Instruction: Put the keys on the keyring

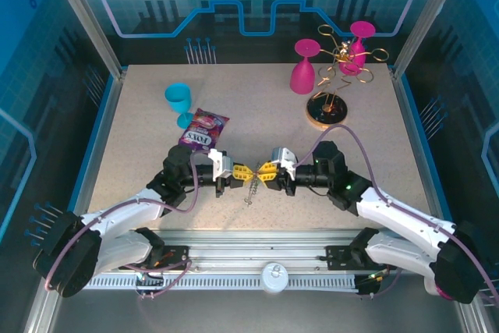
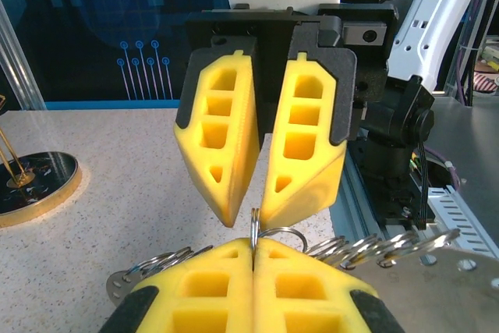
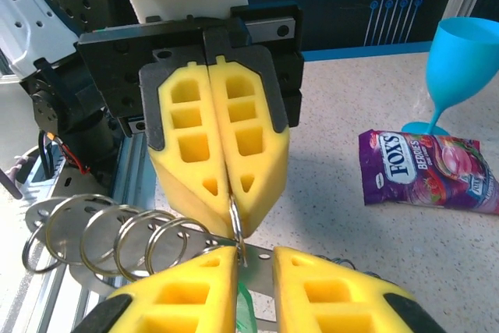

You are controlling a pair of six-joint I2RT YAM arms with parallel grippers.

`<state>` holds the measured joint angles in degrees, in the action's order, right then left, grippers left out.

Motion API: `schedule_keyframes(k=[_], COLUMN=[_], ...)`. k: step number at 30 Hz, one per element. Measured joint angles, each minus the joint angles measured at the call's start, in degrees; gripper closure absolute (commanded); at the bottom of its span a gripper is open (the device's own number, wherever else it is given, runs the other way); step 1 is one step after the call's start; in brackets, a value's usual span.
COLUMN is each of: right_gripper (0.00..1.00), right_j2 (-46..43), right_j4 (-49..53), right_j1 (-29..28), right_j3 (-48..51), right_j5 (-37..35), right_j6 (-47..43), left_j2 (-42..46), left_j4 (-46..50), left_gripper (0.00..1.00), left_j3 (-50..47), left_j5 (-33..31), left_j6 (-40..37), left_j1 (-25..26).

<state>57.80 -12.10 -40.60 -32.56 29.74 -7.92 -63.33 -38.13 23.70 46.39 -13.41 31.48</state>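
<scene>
The speckled beige worktop (image 1: 257, 107) sits inside blue panelled walls. My 2 arms are raised and meet tip to tip at near centre. My left end effector (image 1: 242, 171) is pressed together, pinching 1 upright split ring (image 2: 255, 220). My right end effector (image 1: 266, 169) stands slightly spread around that ring. The keyring (image 1: 250, 190) dangles beneath them. Farther back stand 2 pink goblets (image 1: 304, 68), 1 blue goblet (image 1: 178, 100), 1 snack packet (image 1: 204, 130) and 1 gold rack (image 1: 343, 56).
</scene>
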Motion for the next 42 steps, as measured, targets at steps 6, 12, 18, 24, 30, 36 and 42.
schedule_keyframes(k=[6,12,18,24,30,36,42], right_gripper=[0.86,0.97,1.0,1.0,1.0,1.0,0.53], right_j2=[1.07,2.82,3.52,4.37,10.45,17.09,12.66], right_j4=[-0.87,-2.47,-1.49,13.57,33.83,48.19,44.74], right_j1=[-0.37,-0.61,-0.59,-0.66,-2.56,-4.79,-3.67], right_j3=[-0.15,-0.83,-1.66,-9.9,-25.0,-36.48,-31.52], right_j5=[0.79,1.44,1.33,-0.44,-4.48,-8.55,-7.93], right_j6=[0.0,-0.04,-0.5,-6.82,-15.67,-20.74,-17.66], left_j2=[-0.04,-0.26,-0.42,1.25,1.95,1.9,3.58], left_j4=[-0.55,-1.25,-1.14,9.77,27.23,37.57,33.55], left_gripper=[1.0,1.0,0.96,0.86,0.92,1.0,1.0], left_j3=[0.0,0.0,0.0,3.91,11.28,15.17,12.26], left_j5=[0.04,0.59,0.33,-3.41,-6.16,-7.19,-7.21], left_j6=[0.02,0.28,1.07,-4.92,-15.56,-21.51,-19.71], left_j1=[0.0,-0.48,-0.85,-0.46,-0.2,0.2,0.42])
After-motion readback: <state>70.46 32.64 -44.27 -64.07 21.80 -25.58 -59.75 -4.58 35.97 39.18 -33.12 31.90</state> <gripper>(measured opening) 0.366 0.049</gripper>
